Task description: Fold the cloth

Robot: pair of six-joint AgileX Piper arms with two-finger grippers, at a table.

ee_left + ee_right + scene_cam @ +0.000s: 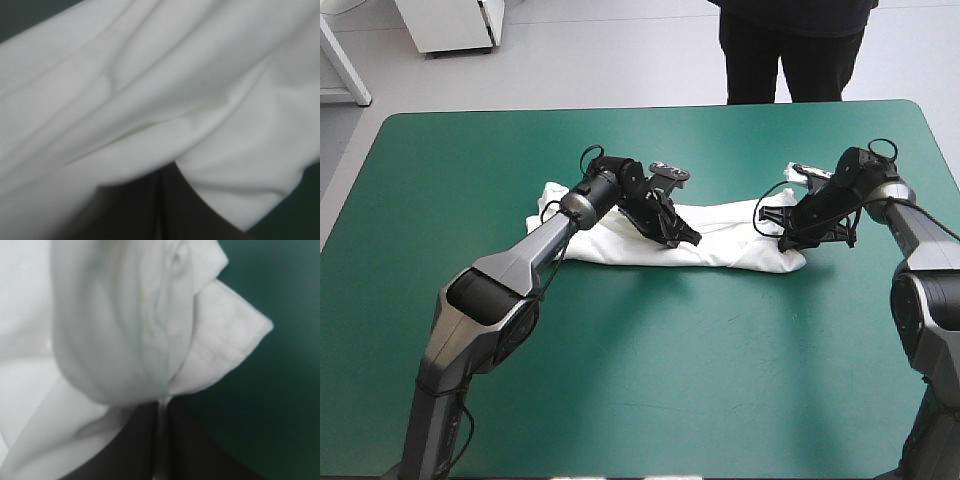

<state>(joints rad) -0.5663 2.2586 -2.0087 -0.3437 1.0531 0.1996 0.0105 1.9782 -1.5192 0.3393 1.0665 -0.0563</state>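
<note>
Closest to each wrist camera, black fingers meet in a point with white cloth pinched between the right pair: the left gripper and the right gripper, two in all, are both nearly closed at the one T-shirt, a long folded band across the middle of the tabletop, nearer its far edge. It seems a further fold is starting; next, the right gripper must lift evenly, so no layer slips.

Counted: three kinds of thing.
One T-shirt, one left end effector and one right end effector, two in all, on one teal-green surface.
</note>
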